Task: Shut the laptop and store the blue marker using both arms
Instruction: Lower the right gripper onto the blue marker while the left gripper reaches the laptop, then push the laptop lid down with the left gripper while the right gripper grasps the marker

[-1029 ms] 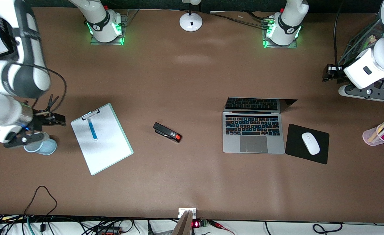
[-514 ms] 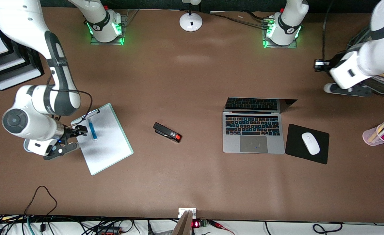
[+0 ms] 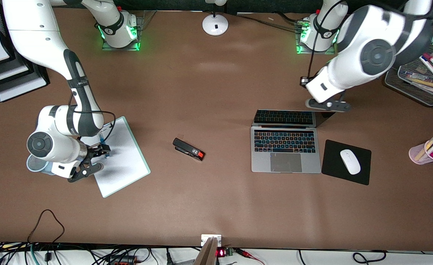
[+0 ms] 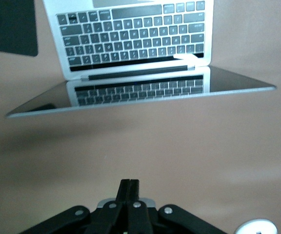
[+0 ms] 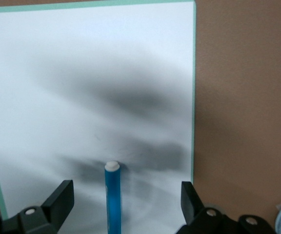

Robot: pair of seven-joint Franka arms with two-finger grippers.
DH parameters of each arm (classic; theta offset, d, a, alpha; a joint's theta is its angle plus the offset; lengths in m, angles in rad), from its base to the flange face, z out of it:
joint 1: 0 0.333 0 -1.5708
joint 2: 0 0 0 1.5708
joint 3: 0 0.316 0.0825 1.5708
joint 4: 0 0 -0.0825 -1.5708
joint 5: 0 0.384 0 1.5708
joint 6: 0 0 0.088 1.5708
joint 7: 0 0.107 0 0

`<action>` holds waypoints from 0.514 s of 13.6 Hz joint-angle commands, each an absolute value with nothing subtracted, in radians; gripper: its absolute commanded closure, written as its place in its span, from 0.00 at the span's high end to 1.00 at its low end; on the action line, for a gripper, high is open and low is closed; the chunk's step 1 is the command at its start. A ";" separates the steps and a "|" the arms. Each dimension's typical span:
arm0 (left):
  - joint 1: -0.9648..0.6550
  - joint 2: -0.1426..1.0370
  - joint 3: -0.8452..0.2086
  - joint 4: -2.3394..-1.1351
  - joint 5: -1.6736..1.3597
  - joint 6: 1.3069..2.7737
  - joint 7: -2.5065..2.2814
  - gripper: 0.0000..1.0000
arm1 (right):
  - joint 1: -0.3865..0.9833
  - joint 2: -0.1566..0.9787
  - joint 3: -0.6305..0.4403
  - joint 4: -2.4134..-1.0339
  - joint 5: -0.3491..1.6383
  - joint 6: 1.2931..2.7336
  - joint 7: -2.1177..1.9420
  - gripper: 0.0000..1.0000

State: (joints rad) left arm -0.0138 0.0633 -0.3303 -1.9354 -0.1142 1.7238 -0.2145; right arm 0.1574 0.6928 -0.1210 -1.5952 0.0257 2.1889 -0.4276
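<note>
The laptop (image 3: 285, 147) lies open on the table, its screen (image 4: 140, 92) leaning back. My left gripper (image 3: 328, 105) is shut and empty. It hangs over the table just past the top edge of the laptop's screen, and its closed fingertips (image 4: 129, 187) show in the left wrist view. The blue marker (image 5: 112, 197) lies on a white clipboard (image 3: 124, 162). My right gripper (image 3: 95, 154) is open just over the marker, one finger (image 5: 57, 200) on each side of it, not touching. In the front view the gripper hides most of the marker.
A black stapler (image 3: 189, 149) lies mid-table. A black mouse pad (image 3: 332, 171) with a white mouse (image 3: 350, 161) lies beside the laptop. A pen cup (image 3: 428, 151) and a mesh tray (image 3: 411, 86) are at the left arm's end. A bluish cup (image 3: 35, 164) is under the right arm.
The right gripper moved from the bluish cup onto the clipboard, over the marker. The left arm swung from the mesh tray to the laptop's screen edge.
</note>
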 commanded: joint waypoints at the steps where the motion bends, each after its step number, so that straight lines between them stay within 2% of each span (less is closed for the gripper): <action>1: -0.003 0.023 -0.345 -2.095 -0.124 1.920 -0.212 0.02 | 0.155 0.718 -0.115 -1.580 0.041 2.207 -0.417 0.97; 2: -0.005 0.028 -0.354 -2.150 -0.123 2.018 -0.212 0.02 | 0.156 0.719 -0.115 -1.580 0.041 2.210 -0.417 0.85; 3: -0.005 0.034 -0.360 -2.186 -0.121 2.089 -0.210 0.01 | 0.156 0.726 -0.115 -1.580 0.041 2.209 -0.416 0.78; 7: -0.003 0.106 -0.359 -2.186 -0.106 2.284 -0.192 0.00 | 0.155 0.739 -0.115 -1.592 0.061 2.210 -0.416 0.70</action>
